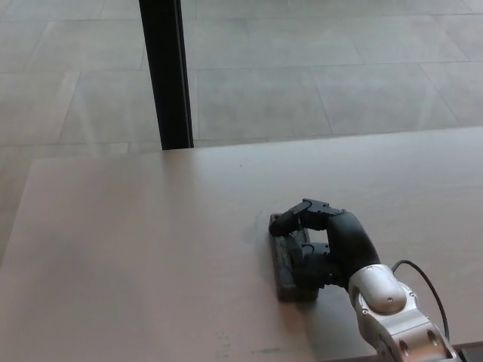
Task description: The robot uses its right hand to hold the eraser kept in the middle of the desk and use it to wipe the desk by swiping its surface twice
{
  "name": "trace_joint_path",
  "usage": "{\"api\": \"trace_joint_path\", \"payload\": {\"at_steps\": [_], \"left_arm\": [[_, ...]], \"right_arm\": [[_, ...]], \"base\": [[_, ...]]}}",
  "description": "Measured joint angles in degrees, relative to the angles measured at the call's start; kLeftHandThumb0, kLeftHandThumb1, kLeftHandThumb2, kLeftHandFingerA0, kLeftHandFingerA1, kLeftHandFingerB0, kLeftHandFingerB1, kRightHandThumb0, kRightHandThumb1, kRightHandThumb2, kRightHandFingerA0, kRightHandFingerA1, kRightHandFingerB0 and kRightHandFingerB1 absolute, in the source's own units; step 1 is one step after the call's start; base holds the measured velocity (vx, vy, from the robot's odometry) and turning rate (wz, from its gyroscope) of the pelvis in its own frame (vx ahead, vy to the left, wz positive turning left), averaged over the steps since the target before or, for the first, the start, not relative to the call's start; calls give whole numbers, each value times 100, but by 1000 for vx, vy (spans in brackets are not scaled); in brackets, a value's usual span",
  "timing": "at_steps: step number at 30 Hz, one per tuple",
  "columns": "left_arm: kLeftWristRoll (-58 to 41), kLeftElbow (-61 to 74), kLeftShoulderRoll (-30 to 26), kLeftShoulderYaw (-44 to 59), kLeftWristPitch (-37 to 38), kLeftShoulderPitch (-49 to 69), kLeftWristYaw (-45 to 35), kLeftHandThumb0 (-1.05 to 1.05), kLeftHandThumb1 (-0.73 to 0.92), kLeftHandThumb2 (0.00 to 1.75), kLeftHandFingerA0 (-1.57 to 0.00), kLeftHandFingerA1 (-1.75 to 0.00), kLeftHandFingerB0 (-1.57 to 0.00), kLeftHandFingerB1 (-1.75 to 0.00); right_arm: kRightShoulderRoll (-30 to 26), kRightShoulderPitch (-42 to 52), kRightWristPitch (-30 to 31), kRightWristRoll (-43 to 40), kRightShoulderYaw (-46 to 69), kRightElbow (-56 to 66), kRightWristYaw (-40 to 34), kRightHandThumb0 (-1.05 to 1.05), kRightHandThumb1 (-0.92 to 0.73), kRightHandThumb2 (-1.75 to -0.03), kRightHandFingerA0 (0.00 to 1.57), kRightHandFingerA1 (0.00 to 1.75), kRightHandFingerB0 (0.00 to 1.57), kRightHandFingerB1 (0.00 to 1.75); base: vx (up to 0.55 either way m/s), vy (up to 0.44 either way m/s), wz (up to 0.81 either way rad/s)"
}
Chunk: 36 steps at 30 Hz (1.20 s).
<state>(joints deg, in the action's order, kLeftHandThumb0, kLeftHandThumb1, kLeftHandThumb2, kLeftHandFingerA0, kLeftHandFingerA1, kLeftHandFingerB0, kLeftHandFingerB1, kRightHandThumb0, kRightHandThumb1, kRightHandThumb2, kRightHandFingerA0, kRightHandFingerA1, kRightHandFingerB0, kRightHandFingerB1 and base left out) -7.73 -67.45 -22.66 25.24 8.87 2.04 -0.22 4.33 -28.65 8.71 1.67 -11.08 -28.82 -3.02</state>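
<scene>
Right arm comes in from the lower right corner, silver forearm angled up and left, a thin black cable looping off beside the wrist. Right hand (pixel 326 245) is low, knuckles up, palm facing left. Two fingers (pixel 298 215) reach forward and curl down; thumb (pixel 306 265) sits nearer, tucked in below them. Hand looks closed in a grasp. Left arm and hand don't show.

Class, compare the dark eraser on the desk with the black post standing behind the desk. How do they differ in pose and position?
The eraser lies flat on the desk, while the black post stands upright on the floor beyond it. The eraser is short and partly covered by the right hand; the post is tall and untouched. Both are dark.
</scene>
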Motion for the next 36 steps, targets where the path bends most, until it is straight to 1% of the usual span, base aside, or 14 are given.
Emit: {"api": "trace_joint_path", "payload": {"at_steps": [8,10,11,13,14,16,18,19,23,29,30,31,32,36], "left_arm": [[-19,13,0,-9,-2,-41,12,-44,43,82,-82,-82,-67,-70],[-20,12,0,-15,-2,-40,17,-43,43,82,-81,-81,-66,-69],[-20,9,0,-15,-2,-46,18,-44,43,82,-81,-81,-66,-70],[-20,3,1,-15,-2,-51,18,-44,43,82,-81,-81,-66,-70],[-20,-2,1,-15,-2,-61,18,-43,44,82,-81,-83,-66,-71],[-22,-5,1,-12,-2,-78,16,-45,45,83,-82,-81,-68,-70],[-20,-4,1,-20,-2,-91,18,-45,44,84,-82,-82,-67,-71],[-20,-5,1,-24,-2,-97,18,-44,44,84,-83,-83,-68,-71],[-22,-2,1,-33,-2,-110,18,-48,44,83,-81,-82,-65,-69],[-51,11,0,40,-2,-87,7,-47,43,84,-82,-85,-64,-70],[-56,12,0,48,-1,-87,5,-47,43,82,-82,-83,-65,-70],[-58,9,0,56,-2,-87,2,-47,43,82,-82,-83,-65,-70],[-63,8,0,63,-2,-87,1,-49,43,83,-82,-81,-63,-68],[-61,12,0,56,-2,-64,2,-45,43,83,-80,-82,-64,-70]], "right_arm": [[-217,-71,-341,286,-77,-328,-62,-33,-67,-85,91,175,62,164],[-348,-89,-524,423,-242,-419,-70,-35,-67,-83,88,173,74,117],[-412,-106,-632,499,-341,-478,-85,-37,-69,-83,71,123,69,87],[-517,-149,-810,623,-532,-562,-104,-36,-71,-80,75,95,67,73],[-584,-173,-908,694,-638,-603,-114,-36,-70,-80,76,130,73,95],[-704,-234,-1092,817,-830,-697,-152,-34,-68,-83,81,155,79,111],[-789,-273,-1259,943,-988,-796,-198,-33,-66,-86,79,152,75,95],[-820,-284,-1315,978,-1035,-828,-211,-34,-66,-89,84,170,75,113],[-1034,-289,-1617,1221,-1186,-1067,-314,-37,-74,-80,82,175,71,157],[-1431,-181,-1860,1245,-670,-1382,-411,-32,-71,-79,89,175,67,155],[-1463,-161,-1860,1218,-529,-1420,-418,-43,-57,-101,116,136,91,120],[-1492,-124,-1859,1136,-267,-1463,-429,-43,-57,-101,116,136,91,120],[-1516,-93,-1857,1078,-76,-1502,-433,-31,-70,-81,94,175,63,170],[-1651,38,-1855,851,584,-1661,-437,-29,-64,-96,96,175,75,162]], "base": [[0,0,0],[0,0,0],[0,0,0],[0,0,0],[0,0,0],[0,0,0],[0,0,0],[0,0,0],[0,0,0],[0,0,0],[0,0,0],[0,0,0],[0,0,0],[0,0,0]]}}
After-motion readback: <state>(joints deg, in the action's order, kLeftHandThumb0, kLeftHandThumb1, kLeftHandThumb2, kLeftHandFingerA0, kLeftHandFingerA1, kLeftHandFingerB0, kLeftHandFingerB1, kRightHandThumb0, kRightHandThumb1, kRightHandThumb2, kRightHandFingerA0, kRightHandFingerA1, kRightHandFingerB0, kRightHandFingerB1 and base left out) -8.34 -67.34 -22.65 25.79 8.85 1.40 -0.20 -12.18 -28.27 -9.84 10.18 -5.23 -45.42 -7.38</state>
